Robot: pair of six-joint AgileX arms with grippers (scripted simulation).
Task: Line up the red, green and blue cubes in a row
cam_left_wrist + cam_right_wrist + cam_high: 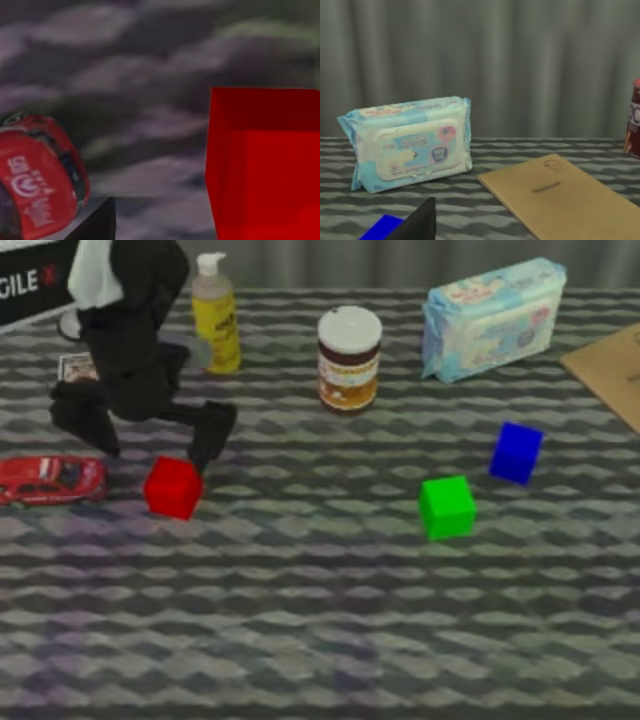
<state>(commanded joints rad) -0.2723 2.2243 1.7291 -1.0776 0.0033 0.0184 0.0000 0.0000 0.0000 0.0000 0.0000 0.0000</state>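
Red is what fills my left wrist view: the red cube (265, 165) sits close in front of the camera, with the toy car (37, 175) off to one side. From above, my left claw (160, 445) hangs low over the left part of the surface (320, 620), fingers spread wide; one dark finger (212, 430) comes down just beside the red cube (173, 487), the other (85, 420) stands nearer the toy car (50, 479). It grips nothing, and I cannot tell whether the near finger touches the cube.

My right arm is out of the top view, and its claw I cannot judge; only a dark tip shows in its own wrist view.

Writing: "GILE" in white on a black panel (35, 280) at the far left corner. The labels on the jar (349, 360), the yellow bottle (216, 315) and the wipes pack (495, 315) are unreadable.

The cubes are plain, matte and equal in size. The green cube (446, 506) and blue cube (516, 452) lie near each other at right, well apart from the red one.
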